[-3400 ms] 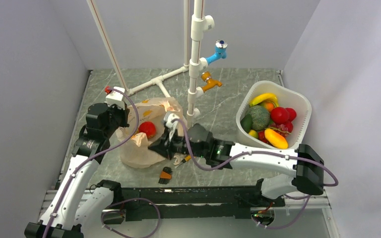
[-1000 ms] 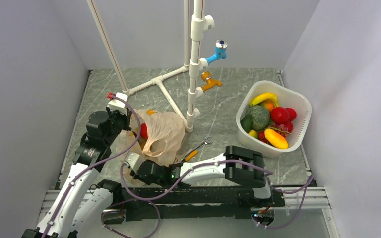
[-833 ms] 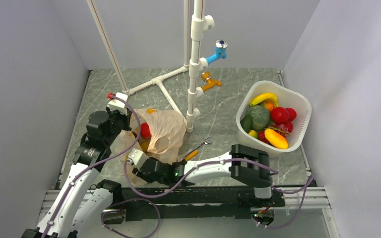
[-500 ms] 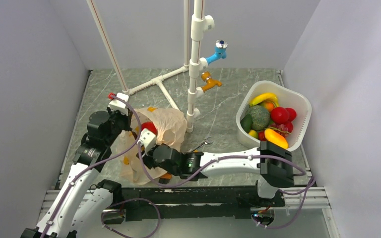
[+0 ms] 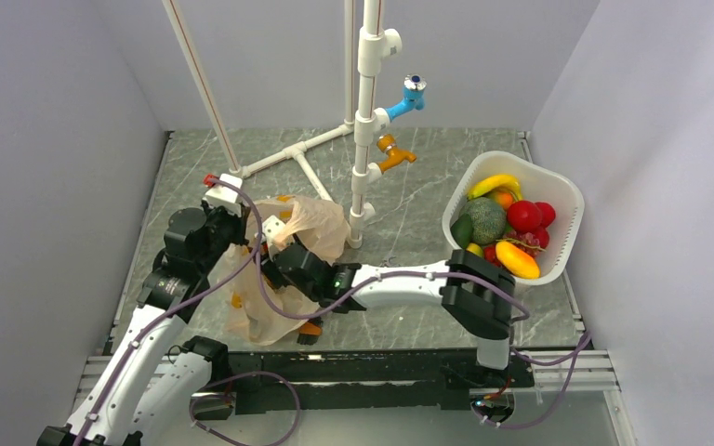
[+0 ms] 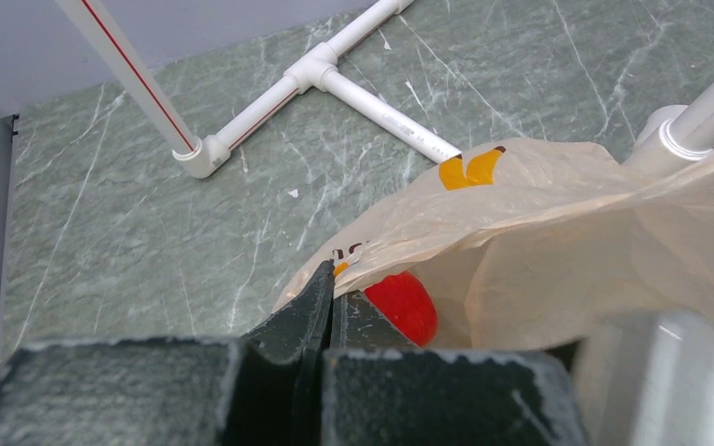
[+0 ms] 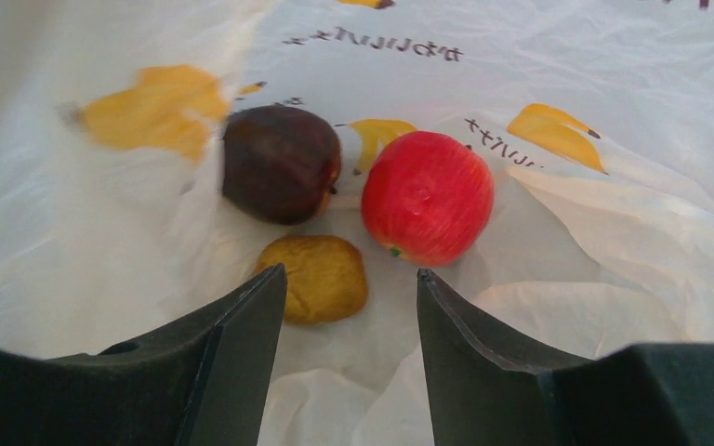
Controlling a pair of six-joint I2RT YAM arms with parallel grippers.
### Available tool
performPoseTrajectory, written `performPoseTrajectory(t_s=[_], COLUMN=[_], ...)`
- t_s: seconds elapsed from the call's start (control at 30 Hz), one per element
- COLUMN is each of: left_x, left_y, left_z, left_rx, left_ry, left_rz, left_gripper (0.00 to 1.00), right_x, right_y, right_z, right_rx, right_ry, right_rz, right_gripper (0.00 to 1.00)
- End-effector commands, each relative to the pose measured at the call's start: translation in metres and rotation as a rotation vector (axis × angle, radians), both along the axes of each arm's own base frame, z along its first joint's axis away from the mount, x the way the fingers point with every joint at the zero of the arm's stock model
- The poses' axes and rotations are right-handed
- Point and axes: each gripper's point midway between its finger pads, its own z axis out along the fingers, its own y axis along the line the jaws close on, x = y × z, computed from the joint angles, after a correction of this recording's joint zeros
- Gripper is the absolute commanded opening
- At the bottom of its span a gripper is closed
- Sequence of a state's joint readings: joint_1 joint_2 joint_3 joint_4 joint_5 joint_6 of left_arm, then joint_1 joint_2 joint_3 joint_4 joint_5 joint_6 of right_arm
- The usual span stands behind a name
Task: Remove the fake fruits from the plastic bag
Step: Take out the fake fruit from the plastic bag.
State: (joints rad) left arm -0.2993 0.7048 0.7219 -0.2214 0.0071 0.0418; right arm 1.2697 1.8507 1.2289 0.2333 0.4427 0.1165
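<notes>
The plastic bag (image 5: 321, 223) lies at the left, its mouth held up. My left gripper (image 5: 232, 228) is shut on the bag's edge, which shows pinched between the jaws in the left wrist view (image 6: 335, 276). My right gripper (image 7: 351, 272) is open inside the bag, its fingers hidden by plastic in the top view. Just ahead of its fingertips lie three fake fruits: a red apple (image 7: 428, 197), a dark maroon fruit (image 7: 279, 177) and a yellow-brown fruit (image 7: 321, 277). The yellow-brown one is nearest, by the left finger. The red apple also shows in the left wrist view (image 6: 404, 305).
A white slotted basket (image 5: 562, 186) full of fruit, with a banana and a green melon, stands at the right. A white pipe frame (image 5: 364, 139) with blue and orange taps rises behind the bag. A small orange tool (image 5: 309, 327) lies near the front edge.
My right arm has swung down into the bag's mouth. The left gripper has kept its hold on the bag's edge.
</notes>
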Motion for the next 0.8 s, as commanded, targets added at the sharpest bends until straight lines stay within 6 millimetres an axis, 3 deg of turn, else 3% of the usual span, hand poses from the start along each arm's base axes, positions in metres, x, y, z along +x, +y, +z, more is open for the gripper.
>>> performPoseTrajectory(t_s=[0.0, 0.17, 0.47, 0.77], left_x=[0.002, 0.004, 0.005, 0.006], left_y=[-0.006, -0.010, -0.010, -0.007], left_z=[0.007, 0.004, 0.002, 0.001], left_rx=[0.019, 0.016, 0.024, 0.032], left_ry=[-0.043, -0.031, -0.029, -0.028], left_rz=[-0.029, -0.041, -0.040, -0.028], left_gripper=[0.00, 0.00, 0.00, 0.00], right_x=[0.039, 0.061, 0.077, 0.096], right_y=[0.010, 0.009, 0.025, 0.029], right_z=[0.008, 0.001, -0.016, -0.054], right_rx=[0.072, 0.106, 0.082, 0.033], right_ry=[0.008, 0.045, 0.029, 0.054], right_rz=[-0.074, -0.120, -0.118, -0.150], right_gripper=[0.57, 0.61, 0.87, 0.89])
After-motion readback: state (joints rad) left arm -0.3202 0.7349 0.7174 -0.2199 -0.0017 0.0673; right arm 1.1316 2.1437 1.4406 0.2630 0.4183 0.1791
